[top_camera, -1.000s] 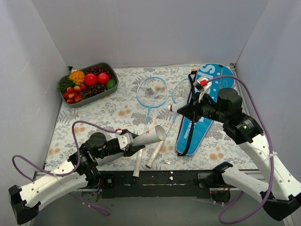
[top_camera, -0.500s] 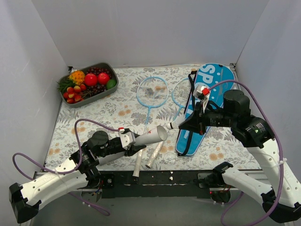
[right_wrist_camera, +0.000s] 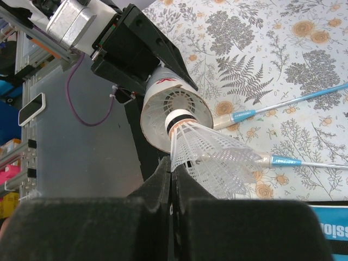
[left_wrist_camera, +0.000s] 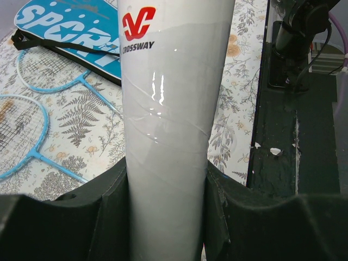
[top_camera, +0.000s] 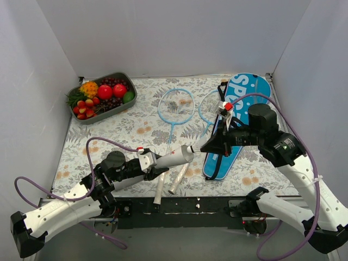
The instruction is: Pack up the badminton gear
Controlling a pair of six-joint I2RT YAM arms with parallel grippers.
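Note:
My left gripper (top_camera: 149, 163) is shut on a white shuttlecock tube (top_camera: 173, 157), held slanted with its open mouth towards the right. In the left wrist view the tube (left_wrist_camera: 168, 119) fills the gap between the black pads. My right gripper (top_camera: 209, 145) pinches the skirt of a white plastic shuttlecock (right_wrist_camera: 212, 157), whose cork end is at the tube's mouth (right_wrist_camera: 174, 114). Another shuttlecock shows inside the tube. Two light-blue rackets (top_camera: 176, 106) (top_camera: 209, 106) lie flat mid-table. The blue SPORT bag (top_camera: 239, 114) lies at the right, partly under my right arm.
A grey tray of colourful fruit (top_camera: 103, 98) stands at the back left. The rackets' silvery handles (top_camera: 178, 179) reach the table's near edge below the tube. White walls close in three sides. The black base rail (top_camera: 196, 205) runs along the front.
My right gripper has carried the shuttlecock towards the front from over the bag to the tube's mouth. The left gripper and tube have hardly shifted.

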